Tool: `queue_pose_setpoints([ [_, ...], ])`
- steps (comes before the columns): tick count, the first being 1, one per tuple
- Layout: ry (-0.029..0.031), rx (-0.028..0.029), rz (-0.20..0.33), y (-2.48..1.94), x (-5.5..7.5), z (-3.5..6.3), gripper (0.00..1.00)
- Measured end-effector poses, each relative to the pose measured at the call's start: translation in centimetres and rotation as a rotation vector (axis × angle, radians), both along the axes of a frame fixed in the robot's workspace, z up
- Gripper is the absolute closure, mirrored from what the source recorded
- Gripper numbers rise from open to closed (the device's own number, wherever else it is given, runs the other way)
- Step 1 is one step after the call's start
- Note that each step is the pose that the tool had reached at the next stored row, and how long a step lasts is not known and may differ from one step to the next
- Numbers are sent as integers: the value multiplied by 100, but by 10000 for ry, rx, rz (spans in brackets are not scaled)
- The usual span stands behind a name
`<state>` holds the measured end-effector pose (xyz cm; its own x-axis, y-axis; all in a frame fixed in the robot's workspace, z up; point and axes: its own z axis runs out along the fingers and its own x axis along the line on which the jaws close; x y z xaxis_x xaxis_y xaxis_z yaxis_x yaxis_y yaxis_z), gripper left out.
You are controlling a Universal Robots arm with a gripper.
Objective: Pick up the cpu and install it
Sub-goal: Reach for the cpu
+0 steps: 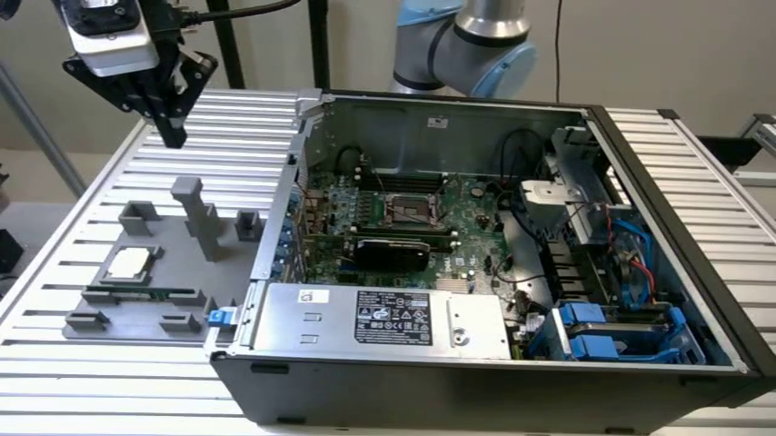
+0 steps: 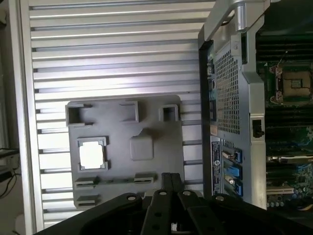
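– Ribbed aluminium table (image 1: pixel 109 381) all over, pale wall behind it. So what's sitting on it?

– Two things, basically. On the exterior view's left is a grey fixture tray (image 1: pixel 182 272) with moulded pockets. The cpu (image 1: pixel 130 263) lies flat in a square pocket of that tray, silver top up, not picked up yet. Just beside it, nearer the camera, a thin green memory stick (image 1: pixel 144 294) rests in a long slot. A few of the other pockets and the upright posts look bare.

– And the big box?

– Open computer case (image 1: pixel 679 227), side panel off. Inside you get the green motherboard (image 1: pixel 455 222) with the cpu socket (image 1: pixel 406 209) roughly in its middle, a silver power supply (image 1: pixel 376 318) with a black label along the near edge, and blue drive caddies (image 1: pixel 606 331) in the corner on the exterior view's right.

– Where's the gripper (image 1: pixel 174 136)?

– Hanging high over the far end of the tray, pointing down, well apart from the cpu. Fingers are pressed together, nothing between them. The wrist view looks straight down past those dark fingers (image 2: pixel 171 183) at the tray (image 2: pixel 117 169), and the chip (image 2: pixel 92 154) shows up bright in its pocket, with the case wall and the socket (image 2: pixel 296 83) off beside it.
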<state>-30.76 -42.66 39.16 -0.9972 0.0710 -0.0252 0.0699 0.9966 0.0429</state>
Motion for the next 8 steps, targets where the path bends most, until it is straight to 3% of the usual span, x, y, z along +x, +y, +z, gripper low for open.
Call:
queue_pose_setpoints([
  [8,-1,-2,0,-57,-367,-50,89],
])
